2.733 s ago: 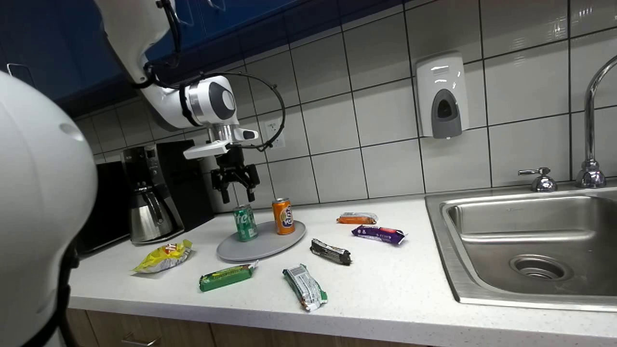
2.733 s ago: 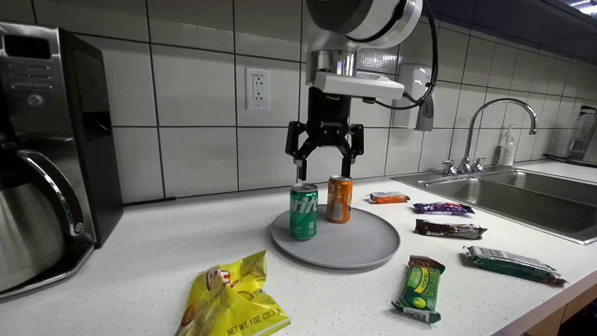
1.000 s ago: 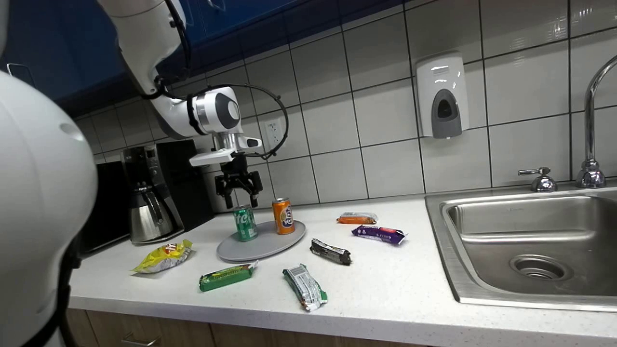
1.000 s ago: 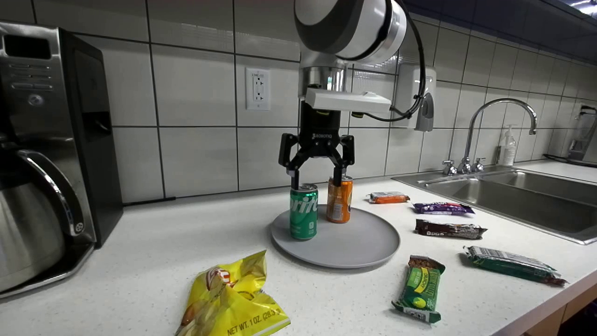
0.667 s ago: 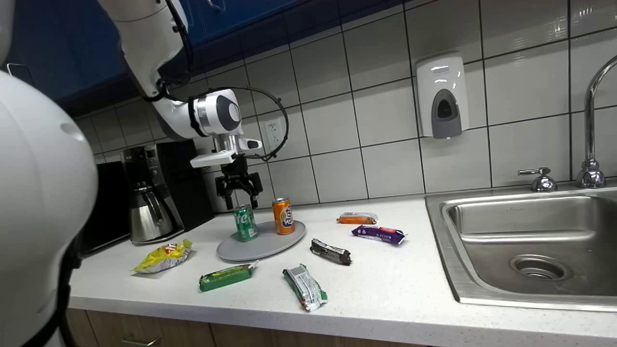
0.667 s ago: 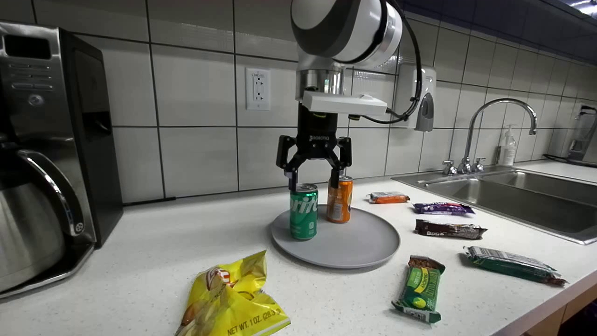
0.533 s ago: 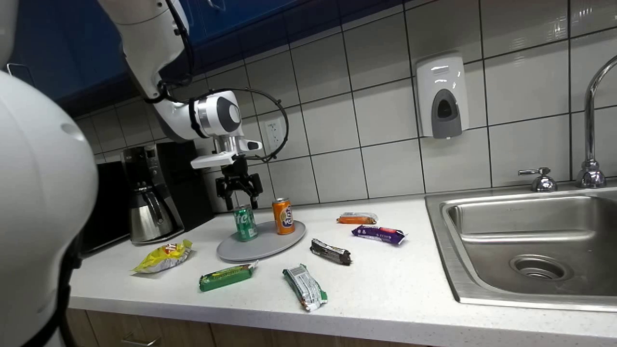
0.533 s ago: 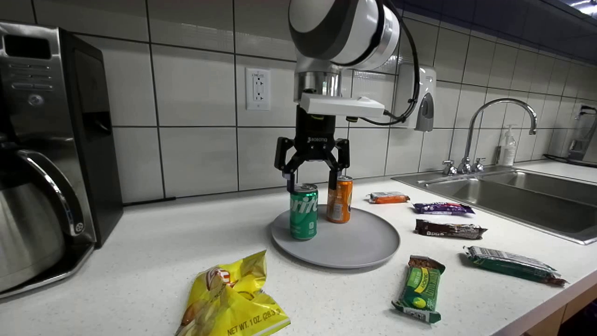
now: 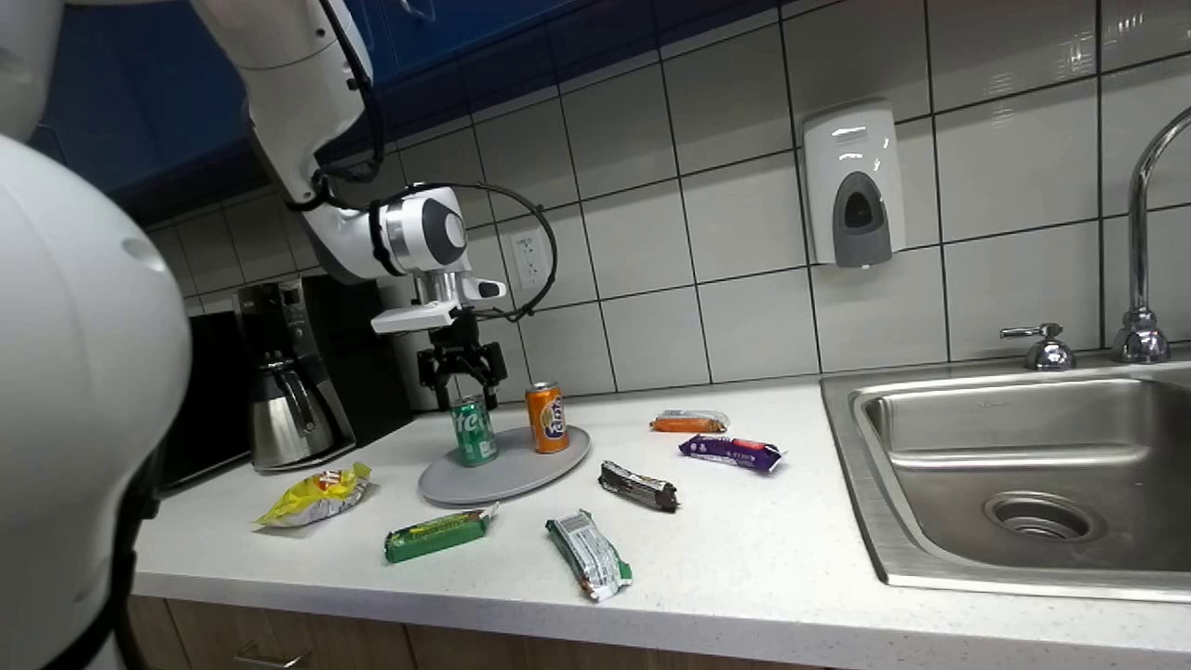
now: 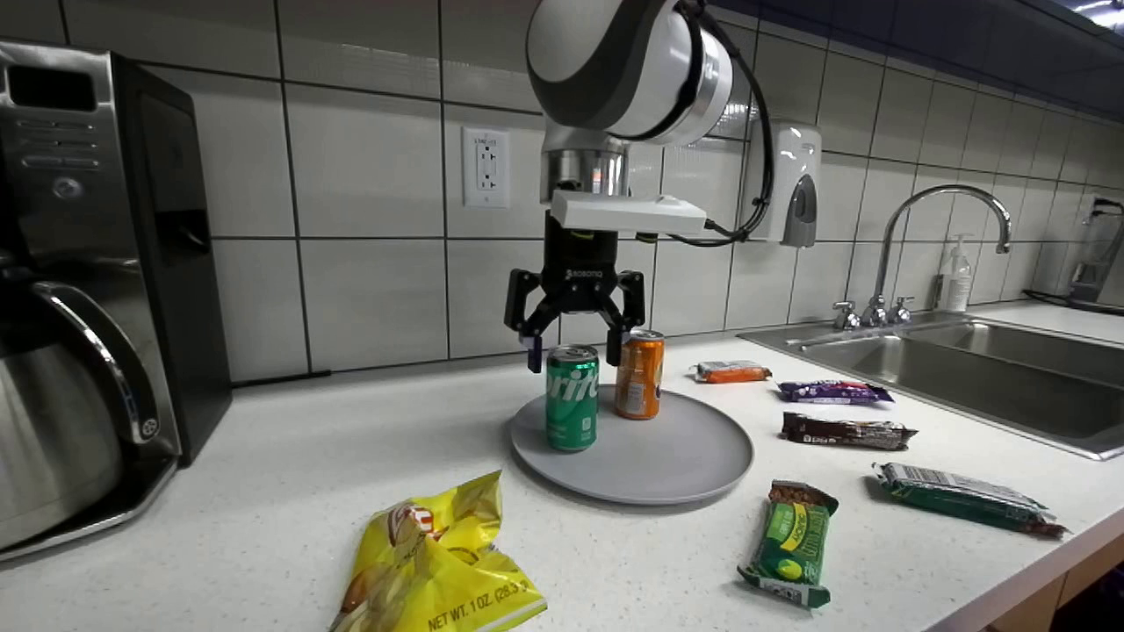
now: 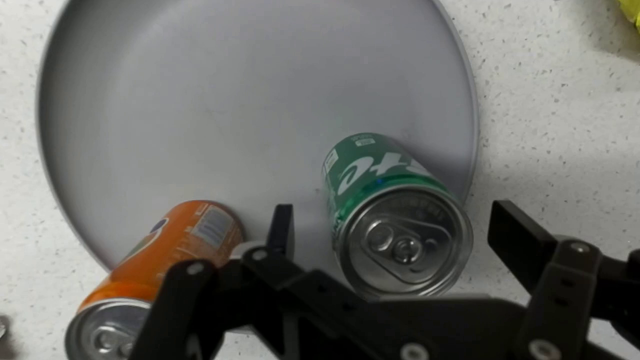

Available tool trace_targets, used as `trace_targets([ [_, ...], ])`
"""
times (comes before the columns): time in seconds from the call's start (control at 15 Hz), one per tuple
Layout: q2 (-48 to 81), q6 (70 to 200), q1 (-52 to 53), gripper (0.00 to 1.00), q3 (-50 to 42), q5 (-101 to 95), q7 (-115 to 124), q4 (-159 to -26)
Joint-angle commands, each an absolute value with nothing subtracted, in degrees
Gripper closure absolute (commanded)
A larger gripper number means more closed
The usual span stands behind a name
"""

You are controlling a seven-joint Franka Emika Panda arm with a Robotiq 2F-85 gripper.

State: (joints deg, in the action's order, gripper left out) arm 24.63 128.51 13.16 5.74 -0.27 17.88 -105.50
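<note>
Apparently, hand (image 11: 392,220) straddles green can (image 10: 571,402) near plate rim (image 11: 473,115), gap each side.

The hand (image 11: 392,217) is spread wide, one finger on each side of a green can (image 11: 395,212), with gaps between. That can is near the edge of a grey plate (image 11: 225,110); lower left, an orange can (image 11: 165,250) is partly hidden behind the hand. Speckled worktop (image 11: 540,135) shows around, with something yellow (image 11: 632,11) at the top right corner
</note>
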Motion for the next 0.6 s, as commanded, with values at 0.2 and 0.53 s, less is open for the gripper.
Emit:
trace_targets([
  [0.2,27.53,128.17,13.73,0.00,5.47,-0.77,17.41,-102.10],
  [0.53,29.35,129.64,13.81,0.49,5.30,-0.89,17.10,-101.24],
])
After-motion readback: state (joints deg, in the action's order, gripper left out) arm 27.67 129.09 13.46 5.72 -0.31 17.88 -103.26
